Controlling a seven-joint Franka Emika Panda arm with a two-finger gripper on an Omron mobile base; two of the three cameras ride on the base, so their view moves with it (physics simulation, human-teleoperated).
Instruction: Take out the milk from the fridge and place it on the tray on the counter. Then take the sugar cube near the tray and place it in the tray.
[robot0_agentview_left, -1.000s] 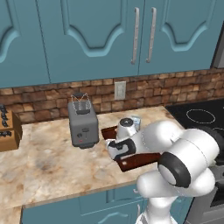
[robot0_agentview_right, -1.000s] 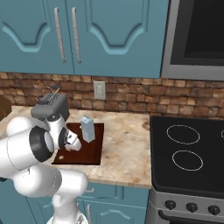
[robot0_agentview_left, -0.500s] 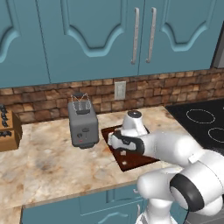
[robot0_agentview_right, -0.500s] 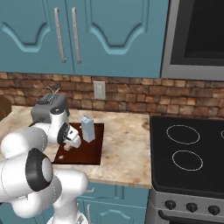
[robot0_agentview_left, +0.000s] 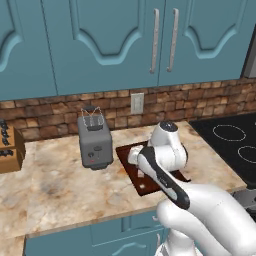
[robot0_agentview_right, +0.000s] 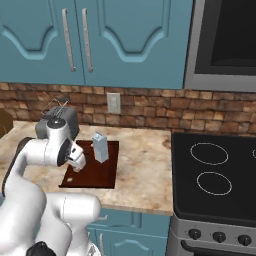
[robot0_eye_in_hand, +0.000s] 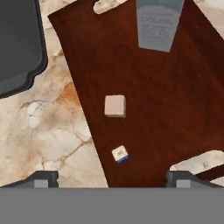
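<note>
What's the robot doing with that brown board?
The robot arm is putting things on the tray on the counter. The milk stands upright on the tray. The gripper hangs open just above the tray, holding nothing. A small pale sugar cube lies on the tray below it, and a tinier white bit lies nearby. A grey toaster sits beside the tray.
</note>
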